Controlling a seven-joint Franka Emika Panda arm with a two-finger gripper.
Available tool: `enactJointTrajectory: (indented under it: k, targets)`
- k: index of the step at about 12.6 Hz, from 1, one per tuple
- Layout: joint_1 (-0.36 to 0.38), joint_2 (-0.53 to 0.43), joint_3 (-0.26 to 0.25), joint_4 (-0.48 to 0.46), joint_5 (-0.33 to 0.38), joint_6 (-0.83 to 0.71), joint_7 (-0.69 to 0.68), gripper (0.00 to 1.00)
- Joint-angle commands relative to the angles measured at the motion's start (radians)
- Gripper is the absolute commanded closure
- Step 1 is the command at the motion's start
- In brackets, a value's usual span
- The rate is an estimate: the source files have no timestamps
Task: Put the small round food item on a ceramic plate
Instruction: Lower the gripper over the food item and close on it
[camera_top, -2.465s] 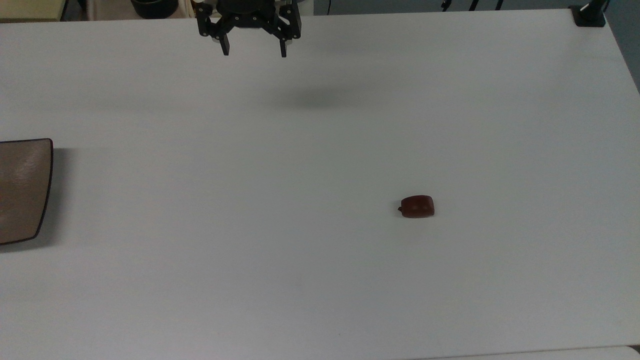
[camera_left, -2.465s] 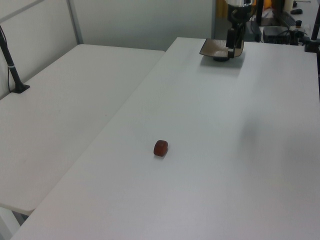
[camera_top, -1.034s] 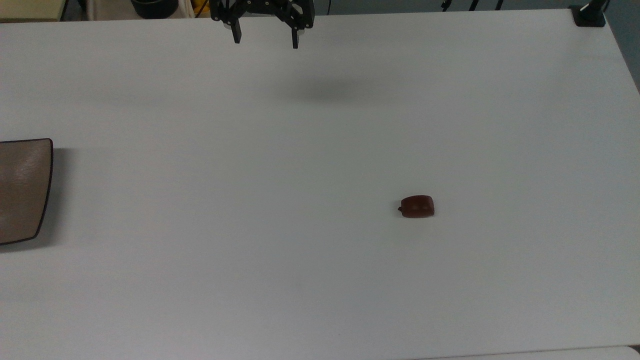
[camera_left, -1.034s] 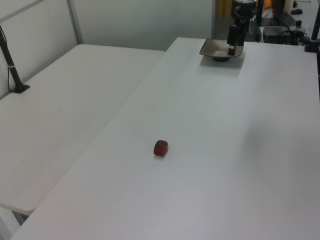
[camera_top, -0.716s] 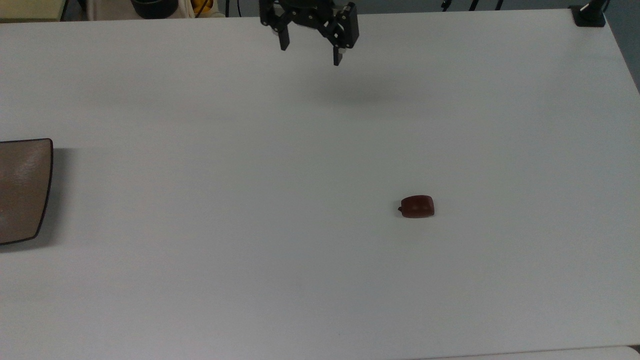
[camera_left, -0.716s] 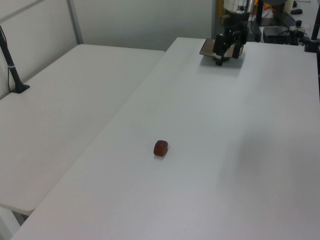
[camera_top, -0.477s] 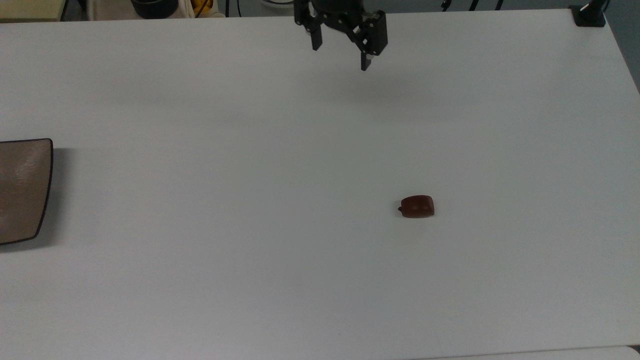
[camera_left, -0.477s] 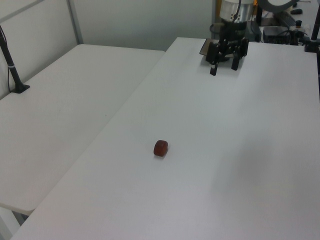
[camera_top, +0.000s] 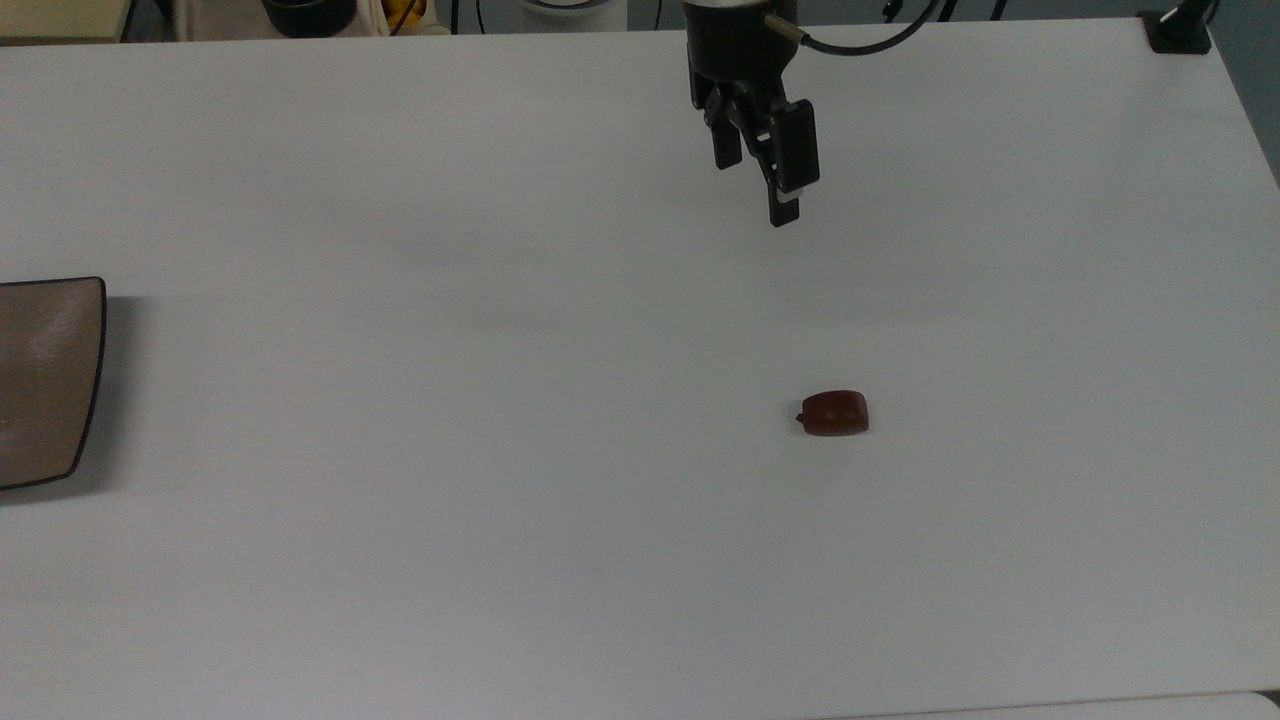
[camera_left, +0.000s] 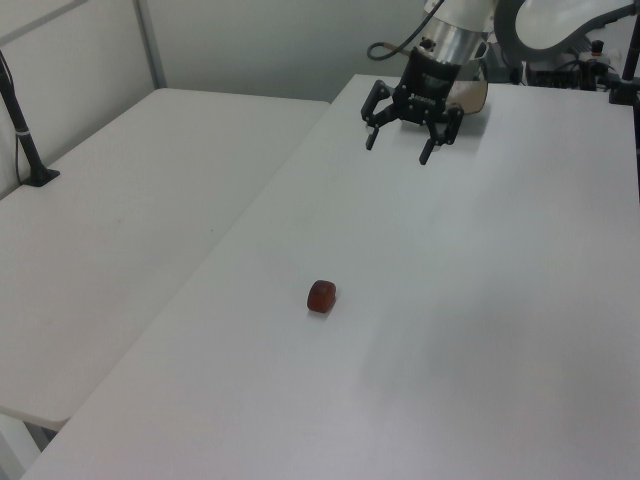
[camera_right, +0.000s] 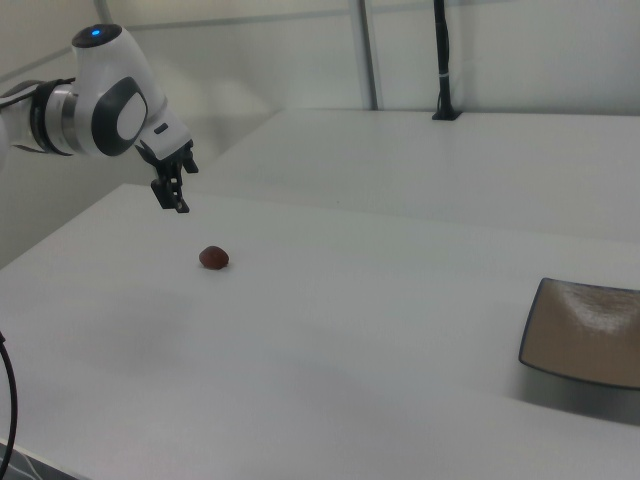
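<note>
The small round food item (camera_top: 835, 413) is a glossy dark reddish-brown lump lying alone on the white table (camera_top: 400, 560); it also shows in the left view (camera_left: 321, 296) and the right view (camera_right: 213, 258). My gripper (camera_top: 756, 186) hangs open and empty above the table, up and slightly to the left of the item in the top view, well apart from it. Its fingers are spread in the left view (camera_left: 397, 148). The brown-taupe ceramic plate (camera_top: 45, 380) sits at the top view's left edge, far from both. In the left view the plate (camera_left: 473, 96) is partly hidden behind the arm.
A black clamp mount (camera_top: 1180, 28) sits at the table's far right corner in the top view. A dark bowl (camera_top: 308, 12) stands beyond the far edge. A second white table (camera_left: 120, 210) with a black post (camera_left: 25, 130) adjoins on the left view's left.
My gripper has travelled from the far edge rightward in the top view and closer to the food item, turning its wrist, still open. Food item and plate have not moved.
</note>
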Motion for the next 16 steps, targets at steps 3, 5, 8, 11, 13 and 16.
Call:
enactJointTrajectory:
  k: [3, 5, 8, 11, 13, 16]
  targets:
    - [0.035, 0.142, 0.008, 0.048, -0.053, 0.148, 0.192, 0.0]
    - [0.044, 0.232, 0.011, 0.118, -0.079, 0.148, 0.198, 0.0]
    - [0.05, 0.305, 0.034, 0.183, -0.102, 0.147, 0.206, 0.0]
    - [0.05, 0.385, 0.056, 0.223, -0.146, 0.151, 0.21, 0.0]
    - [0.07, 0.464, 0.054, 0.306, -0.163, 0.15, 0.21, 0.0]
    - [0.092, 0.53, 0.054, 0.35, -0.192, 0.154, 0.218, 0.0]
